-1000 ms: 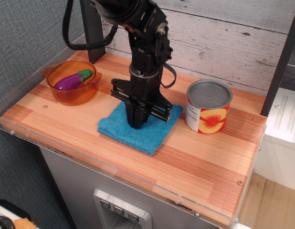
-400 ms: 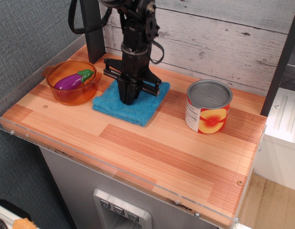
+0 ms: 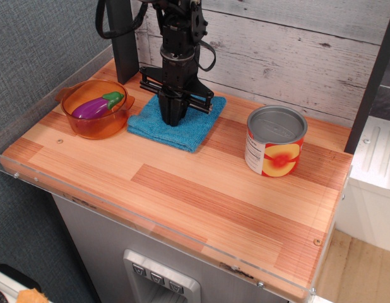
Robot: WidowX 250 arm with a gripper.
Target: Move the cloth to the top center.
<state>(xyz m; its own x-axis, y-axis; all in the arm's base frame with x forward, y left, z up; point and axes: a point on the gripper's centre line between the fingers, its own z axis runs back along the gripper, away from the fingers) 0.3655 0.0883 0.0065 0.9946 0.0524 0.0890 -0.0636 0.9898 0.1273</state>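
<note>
The cloth point(image 3: 190, 129) is a teal-blue folded terry towel lying flat on the wooden table point(image 3: 201, 189), near the back edge and a little left of the middle. My black gripper point(image 3: 172, 120) points straight down onto the cloth's middle. Its fingertips press together into the fabric, shut on the cloth.
An orange bowl point(image 3: 97, 120) holding a purple toy eggplant point(image 3: 94, 106) stands just left of the cloth. A tin can point(image 3: 275, 141) with a peach label stands to the right. A plank wall runs behind, a black post point(image 3: 121, 44) at the back left, and a clear rim lines the table's edges.
My gripper has dragged the cloth from the table's middle toward the back and left, close to the wall. The bowl and can have not moved.
</note>
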